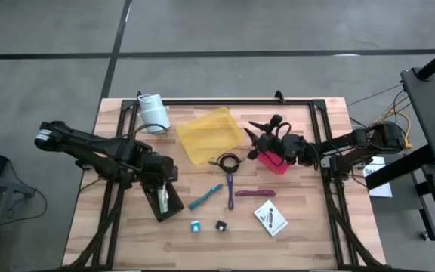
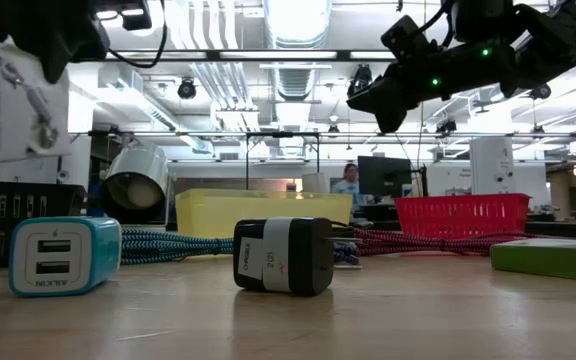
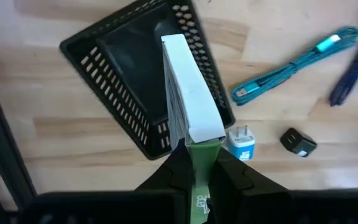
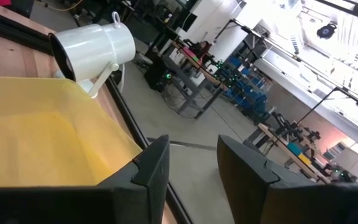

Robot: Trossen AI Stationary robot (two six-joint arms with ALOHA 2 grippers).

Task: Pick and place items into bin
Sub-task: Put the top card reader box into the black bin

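White card (image 3: 188,99) pinched in left gripper (image 3: 197,168) over black basket (image 3: 123,81), frame centre: lower before release; right gripper (image 4: 188,165) half-spread, empty.

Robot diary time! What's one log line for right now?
left gripper: shut on white card over black bin | right gripper: open, empty, above red basket

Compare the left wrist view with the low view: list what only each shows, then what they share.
Only the left wrist view shows the inside of the black basket lying below the left gripper, which is shut on the white box.

Only the low view shows the yellow bin, the red basket and the white lamp.

Both show the black basket, the teal cable, the blue charger, the black charger and that white box.
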